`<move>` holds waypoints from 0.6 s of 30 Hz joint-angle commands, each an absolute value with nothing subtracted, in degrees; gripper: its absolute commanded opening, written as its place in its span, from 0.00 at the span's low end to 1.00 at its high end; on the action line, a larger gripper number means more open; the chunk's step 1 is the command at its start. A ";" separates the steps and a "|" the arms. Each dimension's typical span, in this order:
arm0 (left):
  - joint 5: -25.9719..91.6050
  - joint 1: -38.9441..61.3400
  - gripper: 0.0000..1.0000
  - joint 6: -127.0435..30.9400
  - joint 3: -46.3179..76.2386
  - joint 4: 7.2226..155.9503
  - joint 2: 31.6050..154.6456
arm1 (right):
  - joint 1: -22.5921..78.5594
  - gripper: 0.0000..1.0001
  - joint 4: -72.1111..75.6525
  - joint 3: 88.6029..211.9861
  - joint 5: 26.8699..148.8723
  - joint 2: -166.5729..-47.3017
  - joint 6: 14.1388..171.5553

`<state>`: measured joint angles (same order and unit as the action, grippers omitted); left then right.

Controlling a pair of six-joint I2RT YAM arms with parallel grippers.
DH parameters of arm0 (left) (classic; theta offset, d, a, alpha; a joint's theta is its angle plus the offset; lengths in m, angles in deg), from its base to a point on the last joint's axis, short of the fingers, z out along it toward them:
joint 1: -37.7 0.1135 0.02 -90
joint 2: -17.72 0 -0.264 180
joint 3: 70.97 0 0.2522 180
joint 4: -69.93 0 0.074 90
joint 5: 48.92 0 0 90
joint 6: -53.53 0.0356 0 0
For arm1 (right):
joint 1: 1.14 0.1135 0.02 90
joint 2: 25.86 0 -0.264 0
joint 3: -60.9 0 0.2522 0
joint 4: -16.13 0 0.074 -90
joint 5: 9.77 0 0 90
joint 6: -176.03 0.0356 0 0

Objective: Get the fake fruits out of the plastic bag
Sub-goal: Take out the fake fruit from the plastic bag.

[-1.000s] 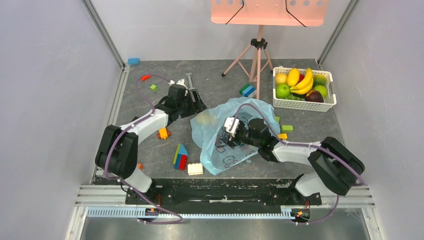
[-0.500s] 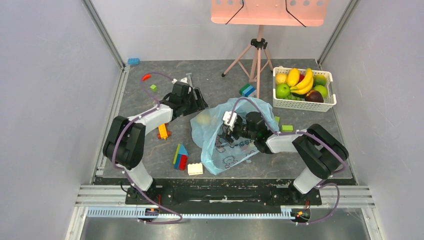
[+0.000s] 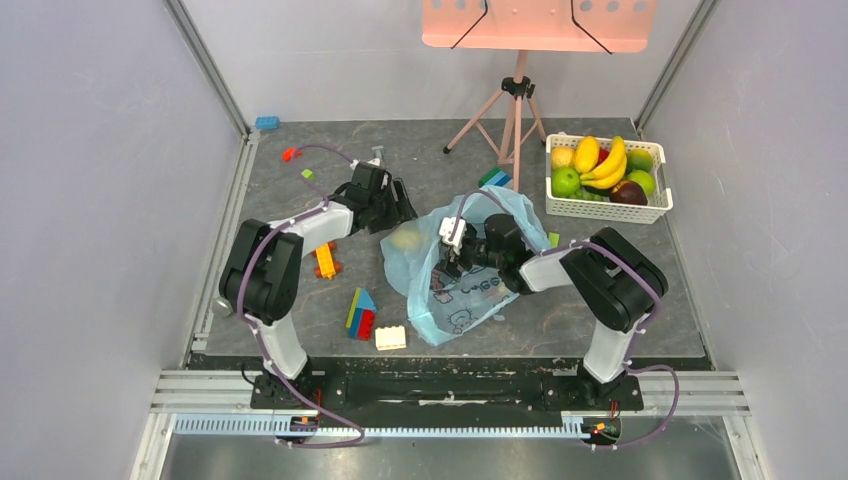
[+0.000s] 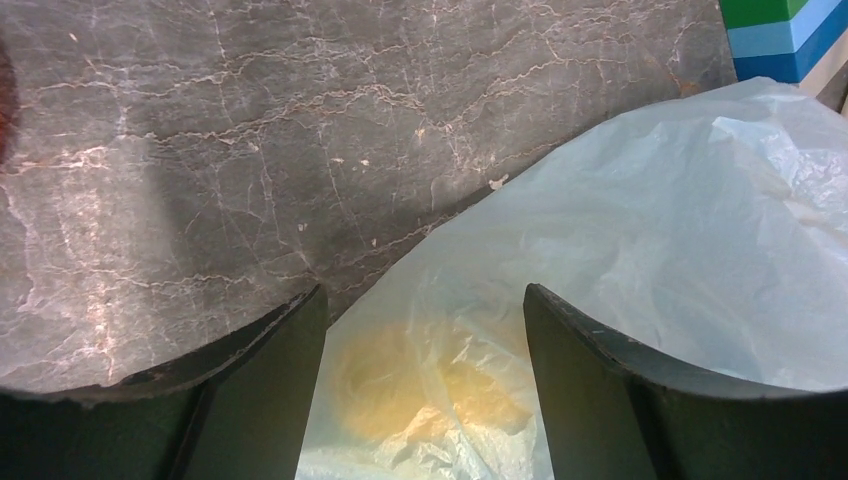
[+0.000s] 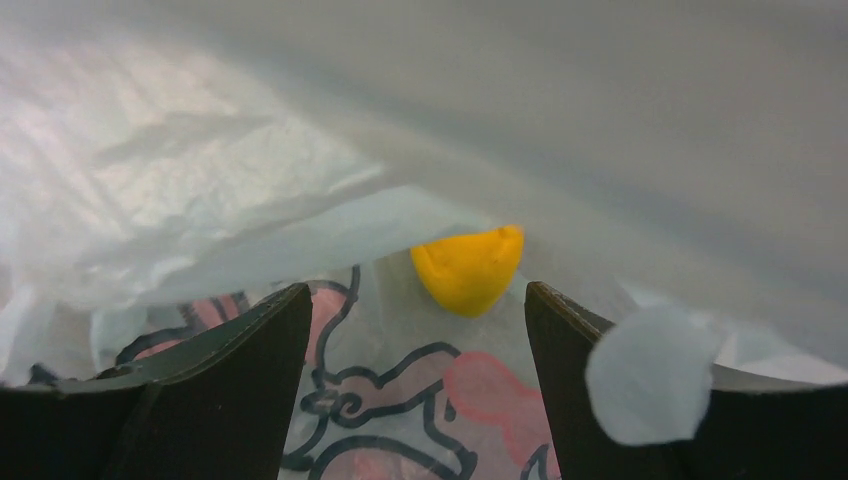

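Note:
The light-blue plastic bag (image 3: 470, 285) with a pink-and-dark cartoon print lies crumpled mid-table. My right gripper (image 3: 442, 258) reaches into its mouth. In the right wrist view this gripper (image 5: 415, 300) is open and empty over the printed bag (image 5: 400, 390), with a yellow fake fruit (image 5: 468, 268) just ahead between the fingers, partly under a fold. My left gripper (image 3: 403, 207) is open at the bag's far-left edge. In the left wrist view it (image 4: 420, 305) straddles a yellowish fruit (image 4: 415, 385) showing through the film of the bag (image 4: 640, 250). That fruit shows from above (image 3: 405, 238).
A white slotted basket (image 3: 606, 209) of fruits stands at the back right. A pink tripod (image 3: 515, 110) stands behind the bag. Building blocks lie around: a stacked one (image 3: 361, 313), a cream one (image 3: 390, 338), an orange one (image 3: 326, 264), a blue-green one (image 3: 493, 179).
Both arms have moved lower. My right gripper has pushed down, deeper into the bag. My left gripper has come down at the bag's edge.

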<state>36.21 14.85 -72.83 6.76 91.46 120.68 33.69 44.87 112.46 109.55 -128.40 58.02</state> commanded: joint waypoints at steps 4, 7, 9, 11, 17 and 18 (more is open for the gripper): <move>33.06 15.11 0.73 -70.62 10.60 91.97 123.92 | 32.78 0.81 47.85 118.25 112.49 -131.86 56.76; 31.67 15.11 0.69 -70.10 11.15 92.04 124.98 | 32.78 0.81 45.48 120.55 112.98 -133.14 56.61; 30.89 15.05 0.68 -69.68 11.63 92.04 125.58 | 32.78 0.81 42.86 122.82 113.59 -134.24 56.33; 30.29 14.87 0.66 -69.21 12.04 92.25 125.99 | 32.78 0.81 40.88 125.08 114.08 -135.37 56.17; 28.41 14.50 0.61 -67.99 13.10 92.47 126.81 | 32.85 0.80 31.65 132.53 117.05 -138.92 55.20; 27.96 14.46 0.60 -67.80 13.23 92.61 127.08 | 32.78 0.80 29.73 133.71 117.45 -139.43 55.02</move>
